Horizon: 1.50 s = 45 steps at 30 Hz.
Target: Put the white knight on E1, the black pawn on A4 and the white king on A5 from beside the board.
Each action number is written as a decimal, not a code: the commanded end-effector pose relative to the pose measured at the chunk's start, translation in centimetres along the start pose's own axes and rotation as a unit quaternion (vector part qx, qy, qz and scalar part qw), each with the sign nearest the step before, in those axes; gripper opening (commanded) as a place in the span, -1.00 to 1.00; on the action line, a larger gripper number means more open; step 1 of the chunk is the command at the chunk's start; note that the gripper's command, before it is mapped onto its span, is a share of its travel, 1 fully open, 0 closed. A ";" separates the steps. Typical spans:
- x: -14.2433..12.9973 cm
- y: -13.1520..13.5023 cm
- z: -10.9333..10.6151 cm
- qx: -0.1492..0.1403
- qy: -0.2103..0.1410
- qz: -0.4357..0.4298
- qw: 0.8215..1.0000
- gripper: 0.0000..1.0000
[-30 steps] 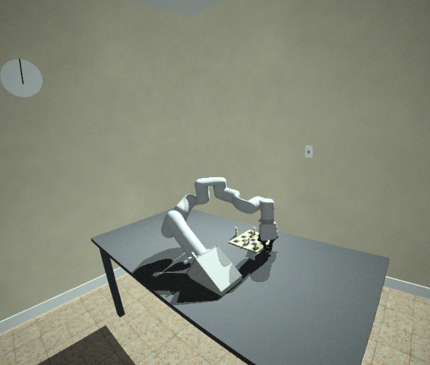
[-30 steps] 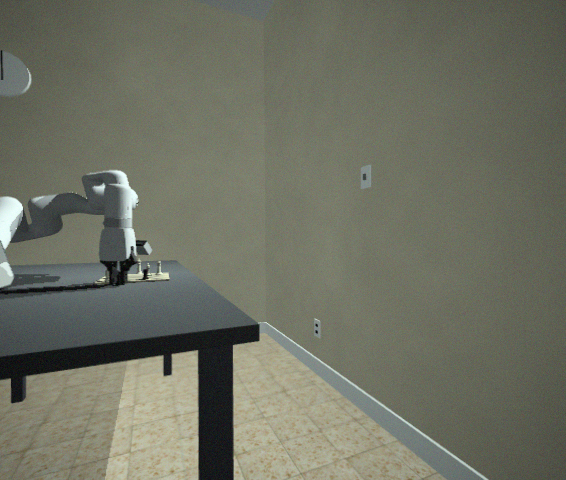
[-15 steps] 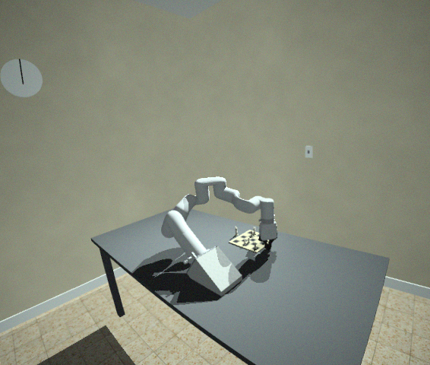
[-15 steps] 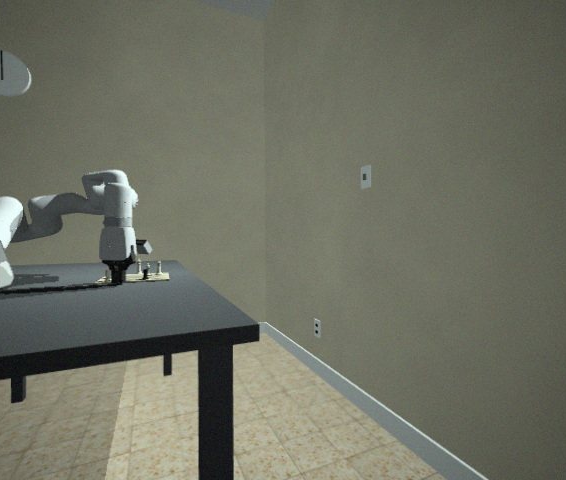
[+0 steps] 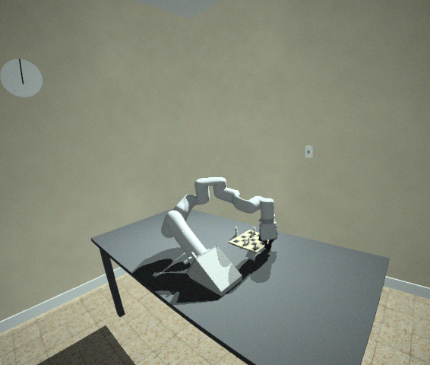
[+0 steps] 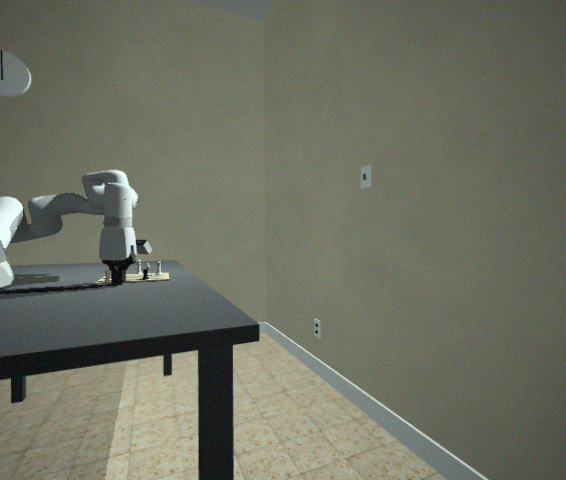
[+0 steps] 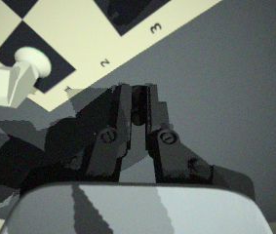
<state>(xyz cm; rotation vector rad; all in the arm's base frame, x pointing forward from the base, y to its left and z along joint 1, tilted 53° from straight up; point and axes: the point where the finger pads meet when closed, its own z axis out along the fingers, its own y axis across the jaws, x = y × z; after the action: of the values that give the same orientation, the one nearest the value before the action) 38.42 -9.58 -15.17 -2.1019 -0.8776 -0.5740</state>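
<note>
My gripper (image 7: 138, 98) (image 5: 268, 245) (image 6: 117, 281) points down just outside the board's numbered edge, low at the table. Its fingers are shut on the black pawn (image 7: 138, 106), whose dark body shows between them in the wrist view. The board (image 7: 128, 47) (image 5: 232, 241) (image 6: 162, 277) lies flat. A white piece with an angular head (image 7: 13, 84), which looks like the knight, stands on the dark corner square by the digit 1; that square's letter is not in view. A tall white piece (image 5: 235, 231) stands at the board's far left edge; its kind is too small to tell.
A dark piece shows on a dark square near the digit 3. Another pale piece (image 5: 254, 230) and a dark piece (image 5: 255, 246) stand on the board. The arm's grey base (image 5: 217, 271) is on the table (image 5: 305, 290).
</note>
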 end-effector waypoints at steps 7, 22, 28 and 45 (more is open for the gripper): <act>0.0 0.0 -0.1 0.000 0.001 0.000 1.000 -1.00; 0.0 0.0 -8.5 0.000 0.001 0.000 1.000 -1.00; 0.0 0.0 -9.8 0.000 0.001 0.000 1.000 -1.00; 9.2 -1.3 -10.5 -0.002 0.000 -0.123 0.992 -1.00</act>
<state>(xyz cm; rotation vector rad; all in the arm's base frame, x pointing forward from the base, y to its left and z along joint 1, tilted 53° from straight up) 40.79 -14.65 -4.96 -2.0316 -1.0559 -0.6590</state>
